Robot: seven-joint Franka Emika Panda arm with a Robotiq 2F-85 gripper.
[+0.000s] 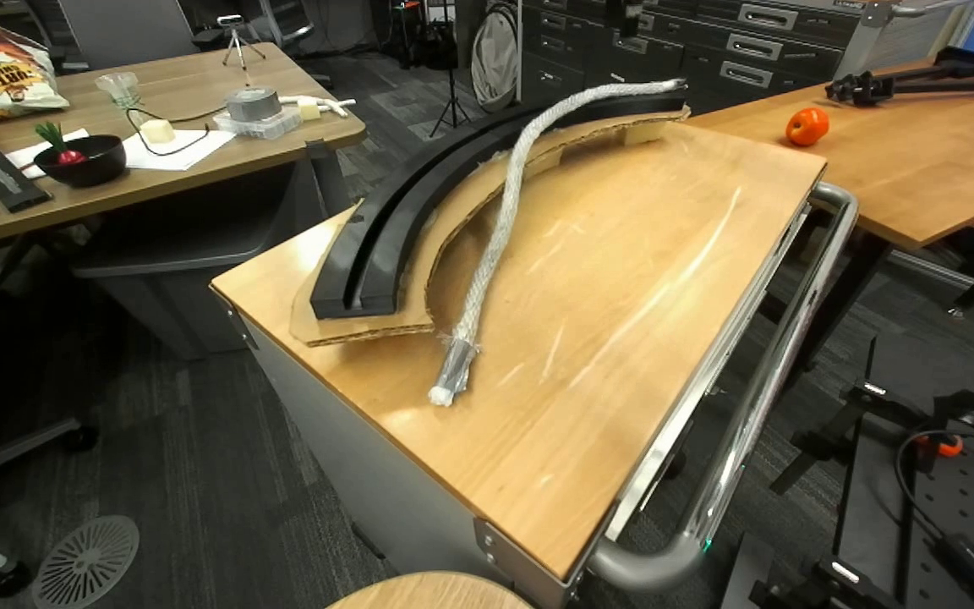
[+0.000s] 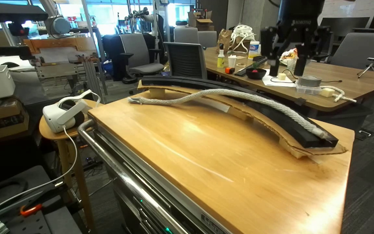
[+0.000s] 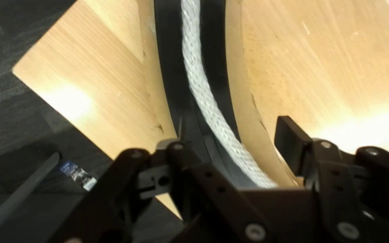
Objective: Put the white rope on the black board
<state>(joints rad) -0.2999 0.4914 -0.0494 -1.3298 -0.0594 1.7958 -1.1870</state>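
The white rope (image 1: 511,190) crosses the black board (image 1: 419,199), a curved strip with a groove along its length. In both exterior views its far or near bare end rests on one end of the board; the taped end (image 1: 455,368) lies off it, beside the cardboard. In the wrist view a stretch of the white rope (image 3: 192,50) runs along the middle of the black board (image 3: 172,67), then slants towards the board's inner edge. My gripper (image 2: 287,72) hangs above and behind the board, fingers apart, nothing between them. The wrist view also shows a wide gap above the rope.
A cardboard base (image 1: 445,254) on pale blocks raises the board above the wooden tabletop (image 2: 206,156). Along one side of the cart runs a metal rail (image 1: 757,406). A second table (image 2: 342,74) holds several small items, and a white headset (image 2: 65,113) sits on a stool.
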